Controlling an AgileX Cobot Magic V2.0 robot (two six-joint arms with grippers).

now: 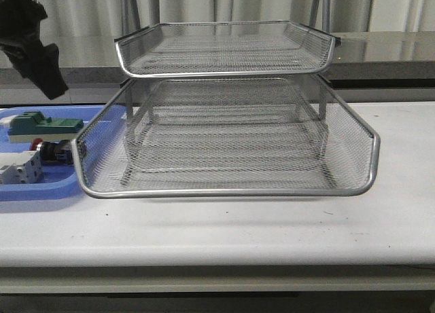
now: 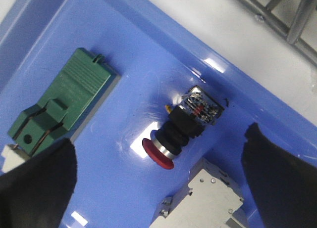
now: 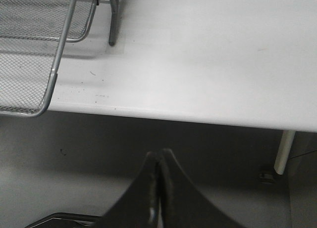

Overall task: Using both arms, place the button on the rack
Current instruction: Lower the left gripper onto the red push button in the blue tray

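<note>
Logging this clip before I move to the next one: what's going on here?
The left gripper is open and hangs over the blue tray, with its fingers on either side of the red-capped button, which lies on its side and is not yet grasped. A green block and a white terminal block lie beside it. The wire rack stands to the tray's right, with no button on it. The right gripper is shut, off the table's front edge, holding nothing.

White table with a rack and a tray on it

The table (image 1: 224,231) carries the silver wire-mesh rack (image 1: 228,160) at its middle, metal legs on the surface, and just left of it a flat blue plastic tray (image 1: 41,189); the two look touching or nearly so.
</note>
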